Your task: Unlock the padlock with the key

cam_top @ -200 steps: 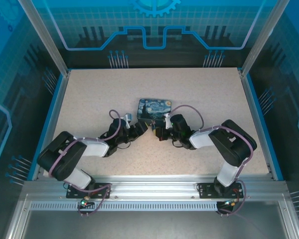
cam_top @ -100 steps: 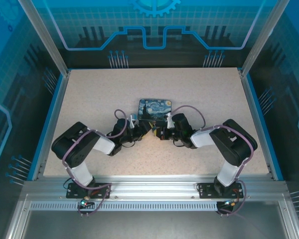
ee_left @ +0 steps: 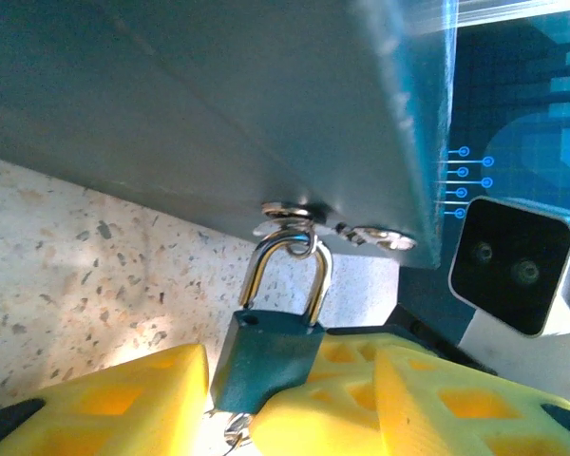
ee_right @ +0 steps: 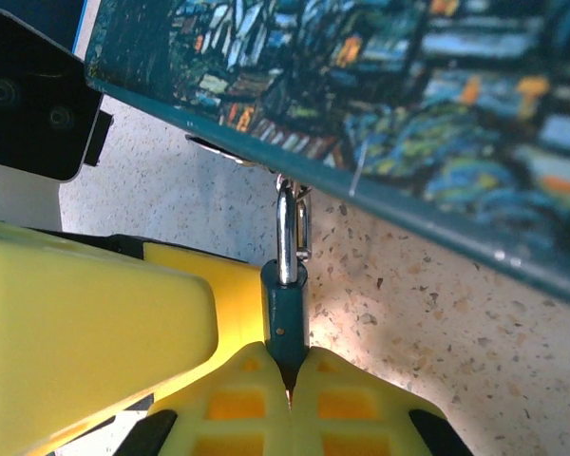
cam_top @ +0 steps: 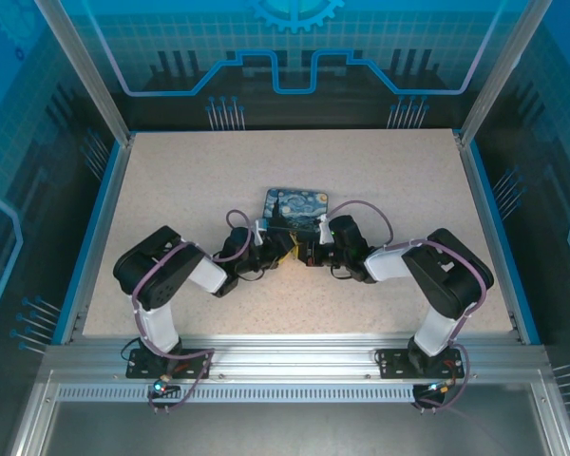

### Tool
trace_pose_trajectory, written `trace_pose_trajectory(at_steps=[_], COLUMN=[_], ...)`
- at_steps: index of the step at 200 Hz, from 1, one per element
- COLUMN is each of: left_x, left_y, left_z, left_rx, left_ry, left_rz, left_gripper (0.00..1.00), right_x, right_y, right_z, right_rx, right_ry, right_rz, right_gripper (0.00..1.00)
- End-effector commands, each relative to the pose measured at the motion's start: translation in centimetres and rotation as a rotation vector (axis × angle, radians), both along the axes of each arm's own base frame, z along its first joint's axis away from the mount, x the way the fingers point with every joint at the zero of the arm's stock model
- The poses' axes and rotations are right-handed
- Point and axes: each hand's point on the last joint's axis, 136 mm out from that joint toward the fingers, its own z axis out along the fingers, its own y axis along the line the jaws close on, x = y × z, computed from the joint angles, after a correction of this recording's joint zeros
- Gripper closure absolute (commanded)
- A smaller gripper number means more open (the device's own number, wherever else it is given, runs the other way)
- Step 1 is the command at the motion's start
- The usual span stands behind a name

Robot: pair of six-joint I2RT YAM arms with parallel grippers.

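We've got the padlock point(ee_left: 266, 366) hanging locked on the hasp of the tin point(ee_left: 218, 104), shackle shut. Our left fingers point(ee_left: 104, 404) sit parted around its body. The right fingers point(ee_right: 356, 408) are pinched together under its base, where a silvery glint suggests the key point(ee_left: 232, 435). The turn is not yet done.

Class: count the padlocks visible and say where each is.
1. The padlock hangs by its shackle from the tin's clasp, at its near edge. Others may be hidden.
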Motion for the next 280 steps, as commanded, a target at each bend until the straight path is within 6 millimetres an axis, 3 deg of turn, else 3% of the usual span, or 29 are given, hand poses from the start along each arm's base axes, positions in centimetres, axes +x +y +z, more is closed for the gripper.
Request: trace_pose_trajectory(at_steps=[1, 82, 182, 250, 280], left_x=[0.3, 0.4, 0.8, 0.9, 0.9], left_y=[-1.2, -1.7, -2.3, -2.6, -2.6], left_z=[1.1, 0.6, 1.1, 1.0, 1.0], left_rx=[-0.043, -0.065, -0.081, -0.079, -0.077], left_ry=[-0.028, -0.014, -0.023, -0.022, -0.022], left_rz=[-0.025, -0.024, -0.023, -0.025, -0.023], left_gripper=[0.51, 0.53, 0.60, 0.60, 0.65], right_x=[0.7, 0.5, -0.1, -0.5, -0.7], right_y=[0.5, 0.6, -0.9, -1.1, -1.1], right_z=[2.1, 2.2, 2.5, 2.5, 2.3], right_rx=[0.054, 0.083, 0.061, 0.052, 0.048], right_ry=[-0.030, -0.019, -0.047, -0.059, -0.060], right_rz=[0.012, 0.021, 0.012, 0.027, 0.035], right_gripper=[1.00, 1.00, 0.77, 0.75, 0.73])
